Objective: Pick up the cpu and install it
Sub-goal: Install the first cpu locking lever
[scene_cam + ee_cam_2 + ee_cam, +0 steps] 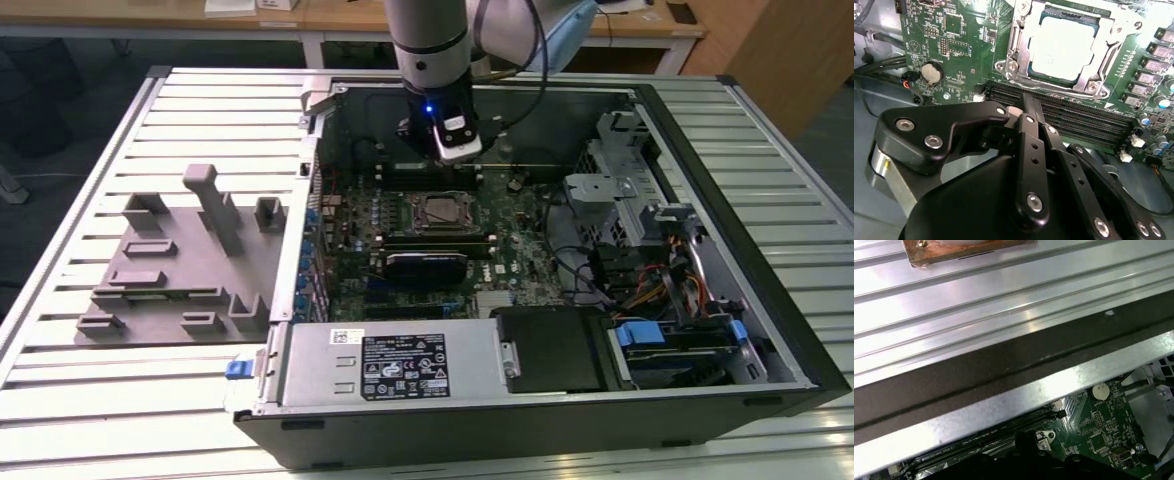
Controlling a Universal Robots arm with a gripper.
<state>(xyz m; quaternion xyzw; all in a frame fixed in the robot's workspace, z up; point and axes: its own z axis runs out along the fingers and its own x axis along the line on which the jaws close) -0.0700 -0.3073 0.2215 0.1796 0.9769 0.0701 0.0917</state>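
Second wrist view — cpu (1063,46) flat in socket (1019,57), face up.

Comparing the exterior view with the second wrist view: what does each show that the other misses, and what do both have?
Exterior view alone: the grey fixture tray on the slatted table, beside the open computer case, and the power supply. Second wrist view alone: the round coin battery and the end effector's black linkage close up. Shared: the cpu lying in its motherboard socket, with the end effector above the board beside it, holding nothing.
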